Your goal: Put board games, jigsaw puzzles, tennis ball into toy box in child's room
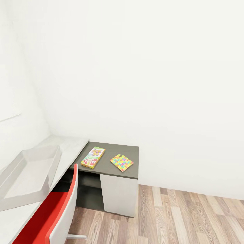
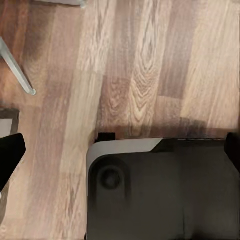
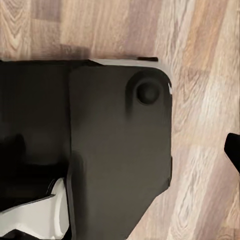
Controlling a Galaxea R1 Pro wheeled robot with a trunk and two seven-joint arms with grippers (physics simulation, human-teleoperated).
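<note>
The pale grey table (image 1: 73, 149) runs along the left wall, with the empty toy box (image 1: 28, 174) on it, long axis along the table. On the joined dark cabinet top (image 1: 130, 152) a yellow-green board game (image 1: 93, 157) lies flat, its length angled toward the wall, beside a jigsaw puzzle (image 1: 121, 162) turned cornerwise. Both wrist views look down at the wood floor (image 2: 140, 70); I cannot tell how the fingers stand.

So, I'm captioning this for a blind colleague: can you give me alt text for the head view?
A board game and a jigsaw lie side by side, apart, on a dark cabinet top against a white wall. To the left, an empty grey toy box sits on the pale desk, with a red chair in front and wood floor at right.
</note>
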